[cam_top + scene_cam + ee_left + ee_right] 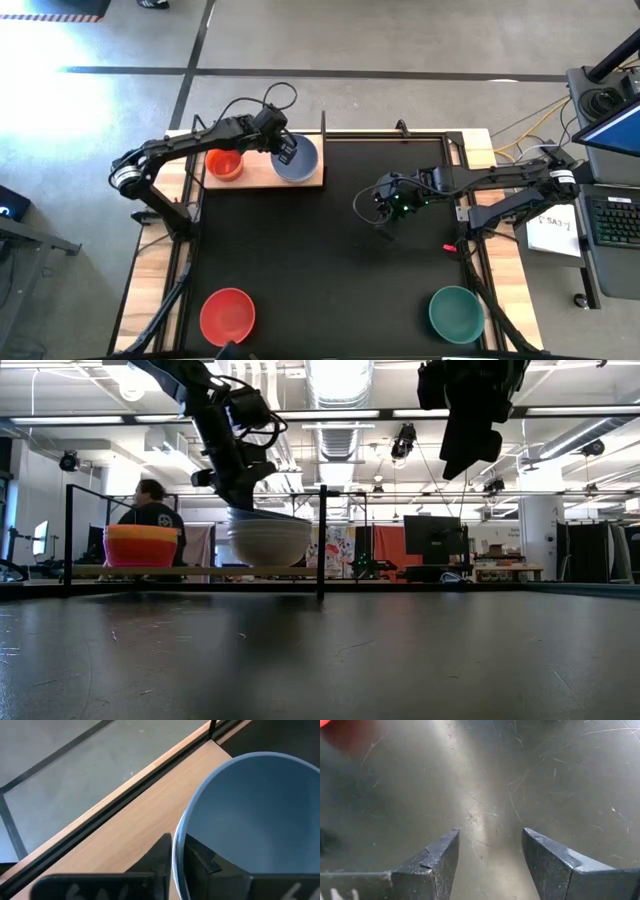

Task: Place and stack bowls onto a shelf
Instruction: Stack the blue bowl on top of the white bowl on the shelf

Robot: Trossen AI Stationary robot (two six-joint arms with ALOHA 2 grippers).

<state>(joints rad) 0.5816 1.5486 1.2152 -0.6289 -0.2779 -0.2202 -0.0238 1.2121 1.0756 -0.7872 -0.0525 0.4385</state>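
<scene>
A pale blue bowl (296, 160) is seen on the light-wood shelf (260, 178) at the far left of the black surface (320, 250). The bowl is round, smooth and matte, with a thin rim; from the low view its outer wall looks whitish and it appears to be nested in another bowl of like size, though this cannot be told for certain. Its near rim is straddled by the left gripper (285, 150), one finger inside the wall and one outside (159, 857), set close about the rim; whether the rim is pinched or just freed cannot be told. Beside it on the shelf, a stack of small bowls (224, 163) is seen, orange on top with a red band below it in the low view (141, 546). A red bowl (227, 314) is placed at the near left of the surface and a teal bowl (456, 311) at the near right, well apart. The right gripper (385, 205) is held above the middle of the surface, its fingers (432, 862) spread wide with nothing between them.
</scene>
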